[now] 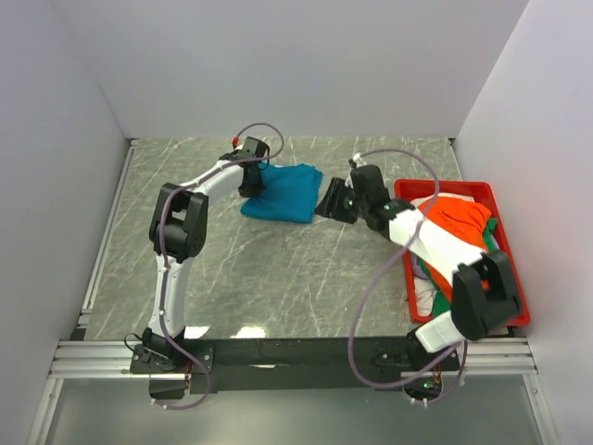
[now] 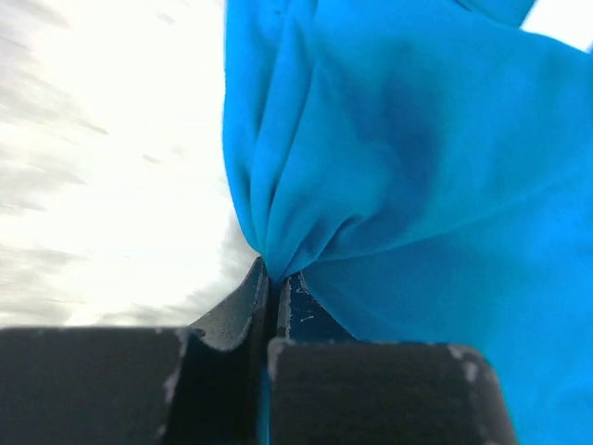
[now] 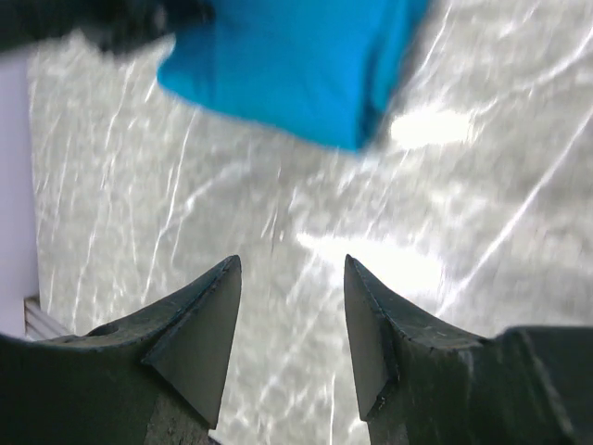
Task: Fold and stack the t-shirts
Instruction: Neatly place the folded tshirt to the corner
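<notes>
Our left claw [image 2: 273, 289] is pressed shut on a bunched edge of the soft teal-blue cloth t-shirt [image 2: 417, 167], and creases fan out from the pinch. Our right claw [image 3: 292, 269] is spread and holds nothing, near that shirt's opposite edge but not touching it. The shirt lies rumpled and roughly rectangular on the glossy grey veined counter [image 1: 278, 278]. Beyond the right claw from the shirt, we see a red rectangular plastic bin [image 1: 445, 184] heaped with a crumpled orange t-shirt [image 1: 459, 218], a green one [image 1: 490, 227] and a white one [image 1: 423, 295].
</notes>
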Controlling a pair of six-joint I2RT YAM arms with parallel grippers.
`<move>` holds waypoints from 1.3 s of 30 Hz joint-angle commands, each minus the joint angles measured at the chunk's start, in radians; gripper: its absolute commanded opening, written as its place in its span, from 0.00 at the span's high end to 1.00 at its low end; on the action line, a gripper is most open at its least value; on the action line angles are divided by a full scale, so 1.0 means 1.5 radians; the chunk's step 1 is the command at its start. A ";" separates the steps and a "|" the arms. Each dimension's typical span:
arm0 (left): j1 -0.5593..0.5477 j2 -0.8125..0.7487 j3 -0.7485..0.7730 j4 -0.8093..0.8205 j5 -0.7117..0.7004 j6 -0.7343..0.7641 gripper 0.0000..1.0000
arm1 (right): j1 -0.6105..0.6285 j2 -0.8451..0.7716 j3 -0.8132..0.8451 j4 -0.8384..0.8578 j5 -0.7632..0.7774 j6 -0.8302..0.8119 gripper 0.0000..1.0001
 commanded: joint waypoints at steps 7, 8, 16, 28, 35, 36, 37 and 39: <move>0.104 0.078 0.158 -0.122 -0.314 0.127 1.00 | 0.038 -0.258 -0.204 -0.001 0.052 0.016 0.45; 0.116 0.085 0.165 -0.102 -0.357 0.145 1.00 | 0.038 -0.272 -0.214 -0.005 0.054 0.014 0.45; 0.204 0.151 0.221 -0.025 -0.437 0.289 1.00 | 0.039 -0.347 -0.228 -0.032 0.057 -0.010 0.45; 0.285 0.197 0.286 0.110 -0.409 0.380 1.00 | 0.039 -0.327 -0.190 -0.020 0.036 -0.022 0.45; 0.300 0.234 0.333 0.115 -0.402 0.376 1.00 | 0.039 -0.299 -0.187 -0.010 0.037 -0.028 0.45; 0.301 0.235 0.339 0.120 -0.398 0.378 1.00 | 0.040 -0.297 -0.187 -0.008 0.038 -0.029 0.45; 0.305 0.235 0.344 0.121 -0.396 0.376 1.00 | 0.038 -0.294 -0.185 -0.007 0.039 -0.029 0.45; 0.309 0.235 0.353 0.118 -0.380 0.370 1.00 | 0.038 -0.286 -0.178 -0.010 0.043 -0.032 0.45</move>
